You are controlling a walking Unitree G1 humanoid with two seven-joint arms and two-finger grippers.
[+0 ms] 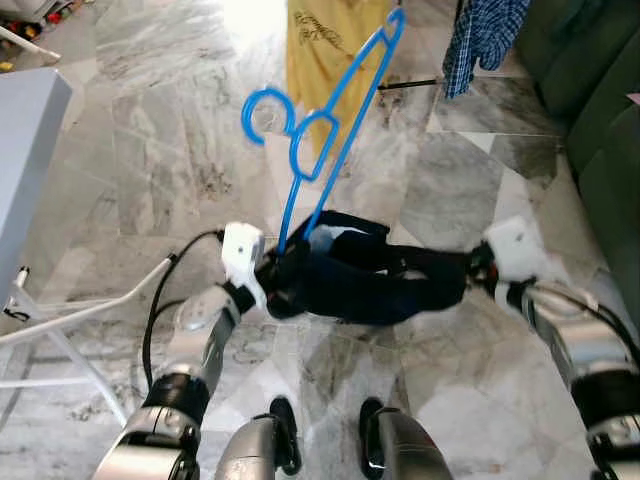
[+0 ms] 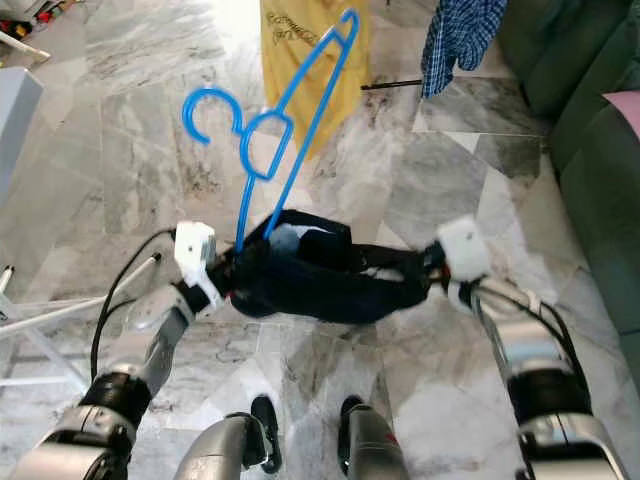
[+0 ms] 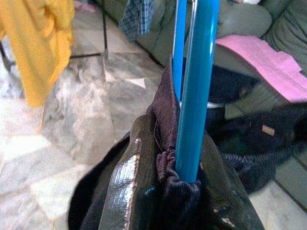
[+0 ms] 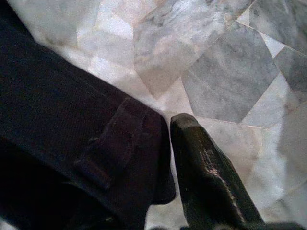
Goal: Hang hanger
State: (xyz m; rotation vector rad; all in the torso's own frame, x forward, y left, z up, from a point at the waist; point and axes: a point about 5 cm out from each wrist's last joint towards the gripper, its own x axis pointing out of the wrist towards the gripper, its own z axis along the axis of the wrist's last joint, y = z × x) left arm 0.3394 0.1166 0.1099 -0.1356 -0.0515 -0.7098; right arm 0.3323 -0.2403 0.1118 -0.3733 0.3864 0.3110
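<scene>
Hanger: from the left eye view I see the blue hanger (image 1: 335,110) raised above the marble floor (image 1: 170,150), hook end toward the floor's left side, its lower bars running down into a dark garment (image 1: 375,275).
Garment: I have it stretched between my 2 grippers, sagging slightly in the middle, above the floor and just ahead of my feet.
Left gripper: the left gripper (image 1: 268,285) sits at the garment's left end, where the hanger's bars enter the cloth.
Right gripper: the right gripper (image 1: 478,268) sits at the garment's right end.
Surroundings: a yellow cloth (image 1: 325,45) and a blue checked shirt (image 1: 480,35) hang at the far edge of the floor, a green sofa (image 1: 590,90) runs along its right side, and a white ironing board (image 1: 30,150) stands on its left.
Right eye view: I see the same scene, with the hanger (image 2: 285,115) rising from the garment's left end.
Left wrist view: my 2 black fingers (image 3: 127,187) are clamped together on a bunched fold of the dark garment (image 3: 168,163) and on the blue hanger bar (image 3: 194,86), which stands straight up between them. A pink cloth (image 3: 261,60) lies on the sofa behind.
Right wrist view: I see 1 black finger (image 4: 206,177) pressed against the edge of the dark garment (image 4: 62,124), with marble floor beyond; the other finger is hidden behind the cloth, so the gripper looks closed on the garment.
</scene>
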